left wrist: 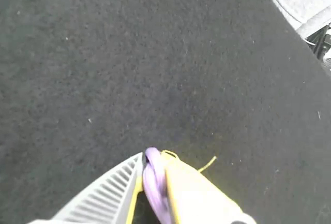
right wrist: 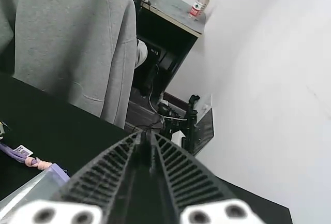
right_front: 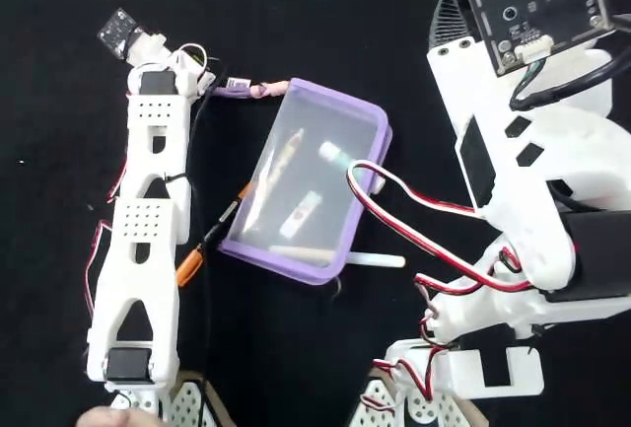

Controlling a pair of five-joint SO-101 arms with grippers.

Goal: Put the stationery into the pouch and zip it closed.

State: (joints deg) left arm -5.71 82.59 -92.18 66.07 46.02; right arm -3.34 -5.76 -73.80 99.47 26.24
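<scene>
Overhead, we saw the clear, purple-edged pouch [right_front: 335, 100] lying mid-table with stationery [right_front: 304, 215] inside. At its ten o'clock corner our left gripper [right_front: 219, 83] was clamped on the purple pull strap [left wrist: 153, 182]. A white pen [right_front: 380, 260] lay outside by the five o'clock corner and an orange pen [right_front: 192, 264] beside the eight o'clock edge. Bare table [right_front: 325, 42] stretched toward twelve. Our right gripper [right wrist: 146, 136] pointed off the table, fingers pressed together, holding nothing.

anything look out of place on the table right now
Yes. An orange-tipped pen lies beside the pouch, and a white stick pokes out at its near corner. Both are outside it while the left gripper pinches the purple strap.
</scene>
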